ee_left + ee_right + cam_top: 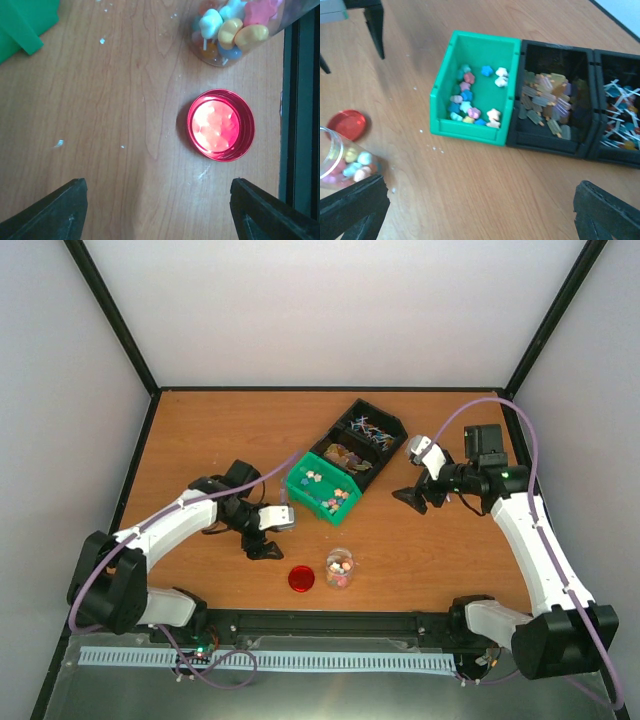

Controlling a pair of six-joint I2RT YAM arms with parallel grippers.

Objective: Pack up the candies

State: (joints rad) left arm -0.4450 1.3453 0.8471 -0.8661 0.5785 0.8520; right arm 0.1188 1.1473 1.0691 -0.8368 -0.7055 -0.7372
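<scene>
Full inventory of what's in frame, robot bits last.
green bin: one, green, mid-table
candies: many, pastel mix, in green bin and jar
black bins: two, black, in row beside green bin
popsicle-shaped sweets: many, brownish, black bin beside green bin
lollipops: many, mixed, other black bin
jar: one, clear, near edge
lid: one, red, left of jar
table: one, brown wood
left gripper: one, black, open, near lid
right gripper: one, black, open, right of bins
</scene>
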